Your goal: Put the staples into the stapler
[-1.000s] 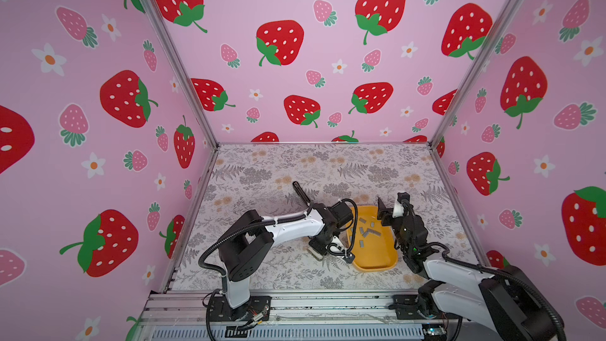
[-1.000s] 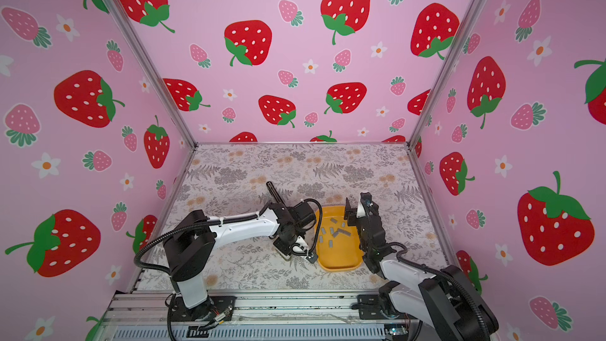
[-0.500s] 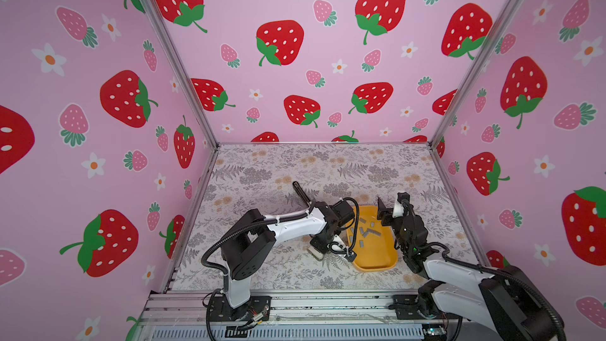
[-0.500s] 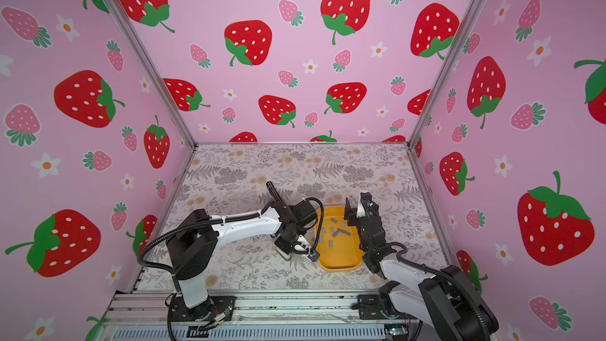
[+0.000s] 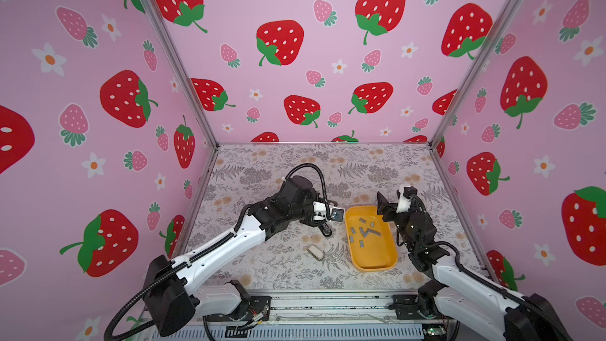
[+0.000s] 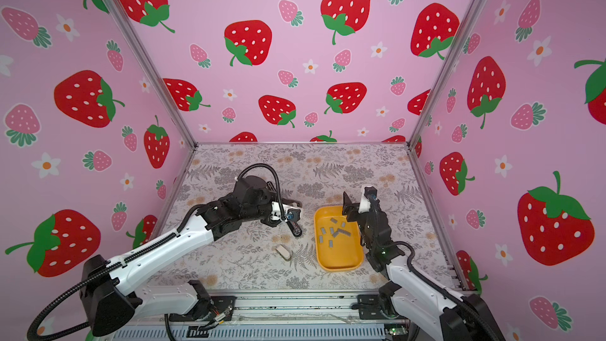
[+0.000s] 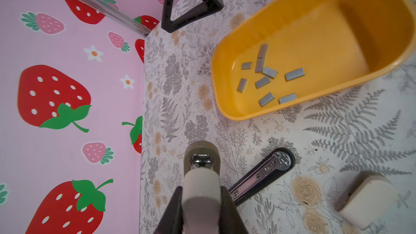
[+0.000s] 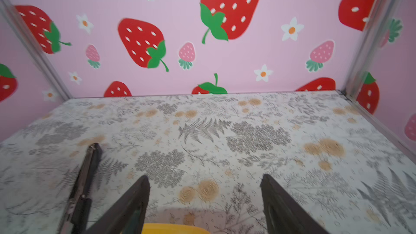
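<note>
Recorded a floral-patterned table (image 5: 262,165) enclosed by pink strawberry-print walls (image 5: 98,93). Recorded both arms reaching in from the near edge.

Found the left gripper (image 7: 201,190) low over the middle of the table, just beside the far left corner of the tray. Found its fingers (image 7: 228,208) pressed in from both sides on a small white-topped piece (image 7: 201,174) with a grey rounded end and a metal clip.

Found the right gripper (image 5: 392,196) raised above the far right end of the tray, pointed toward the back wall. Noted its fingers spread wide with nothing between them.

Noted a yellow oblong tray (image 5: 373,254) right of centre, long side running near to far.

Located the stapler (image 7: 261,174) on the table directly under the left gripper, left of the tray. Noted it black and slim, metal rail facing up, rounded end toward the tray but apart from it. Found the other end hidden behind a left finger. Could not tell whether the pinched piece is joined to it.

Noted a second small white-topped piece (image 5: 315,252) lying loose on the table, nearer the front edge, apart from tray and stapler.

Located the staples (image 7: 262,81) inside the tray: several short grey strips scattered flat across its far half, a few touching one another.
</note>
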Controlling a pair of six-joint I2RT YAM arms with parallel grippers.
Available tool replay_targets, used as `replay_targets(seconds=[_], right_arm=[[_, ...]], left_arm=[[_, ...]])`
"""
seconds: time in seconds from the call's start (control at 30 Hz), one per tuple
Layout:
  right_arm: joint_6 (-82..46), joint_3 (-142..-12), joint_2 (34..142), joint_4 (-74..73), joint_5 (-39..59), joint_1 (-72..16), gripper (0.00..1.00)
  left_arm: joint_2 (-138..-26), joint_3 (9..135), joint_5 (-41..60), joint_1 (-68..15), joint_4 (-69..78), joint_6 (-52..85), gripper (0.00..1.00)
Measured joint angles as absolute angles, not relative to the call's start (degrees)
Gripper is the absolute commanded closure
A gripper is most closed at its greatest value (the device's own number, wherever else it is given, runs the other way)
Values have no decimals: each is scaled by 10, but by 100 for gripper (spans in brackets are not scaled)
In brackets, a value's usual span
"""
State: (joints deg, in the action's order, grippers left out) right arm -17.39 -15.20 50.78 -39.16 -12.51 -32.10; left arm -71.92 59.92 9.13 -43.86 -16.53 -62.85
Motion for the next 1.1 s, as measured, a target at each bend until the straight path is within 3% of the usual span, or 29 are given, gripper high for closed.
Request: replay_targets(seconds=[0.17, 0.37, 0.63, 1.1], right_arm=[[-225, -192, 458, -369, -51, -398, 26], [-242, -255, 527, -355, -11, -498, 33], [-258, -285, 648, -349, 10, -524, 36], [-263, -290, 655, -350, 0, -530, 52]], left_arm=[[-707, 589, 68, -439, -142, -614, 100], [-699, 579, 49, -439, -142, -608, 100], [-681, 570, 45, -449, -139, -604, 100], [-681, 569, 36, -462, -144, -619, 100]])
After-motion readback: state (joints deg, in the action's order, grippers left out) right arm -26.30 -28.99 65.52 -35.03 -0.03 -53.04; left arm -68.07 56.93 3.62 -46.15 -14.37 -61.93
